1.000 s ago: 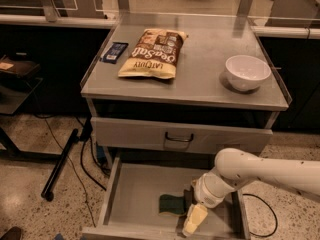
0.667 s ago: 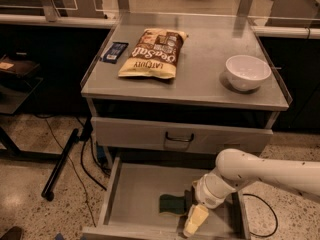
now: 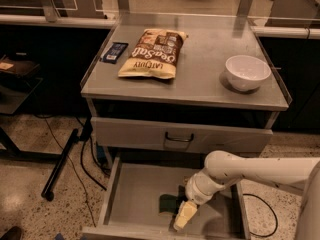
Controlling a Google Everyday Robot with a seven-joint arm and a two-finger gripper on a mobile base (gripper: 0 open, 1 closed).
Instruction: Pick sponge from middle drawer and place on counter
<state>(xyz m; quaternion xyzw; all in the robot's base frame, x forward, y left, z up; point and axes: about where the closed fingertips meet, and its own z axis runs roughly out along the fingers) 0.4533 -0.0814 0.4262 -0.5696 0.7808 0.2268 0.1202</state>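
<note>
The sponge (image 3: 166,203) lies on the floor of the open middle drawer (image 3: 131,194), a little right of the middle and toward the near edge. It is in the same spot as a second ago. What has changed is the gripper (image 3: 184,216): it has slid a little to the left, so it is now closer to the sponge. Its pale tip points down and sits just to the right of the sponge, a bit nearer the drawer's near edge. It may be touching the sponge's right side, but I cannot tell. The gripper is wide open. The white arm (image 3: 260,169) comes in from the right, over the drawer.

Above the open drawer is a shut drawer front (image 3: 125,133) with a dark handle (image 3: 179,138). On the counter (image 3: 200,81) are a bag of chips (image 3: 152,54), a dark blue packet (image 3: 114,52) to its left, and a white bowl (image 3: 247,71) on the right. None of these has moved.
</note>
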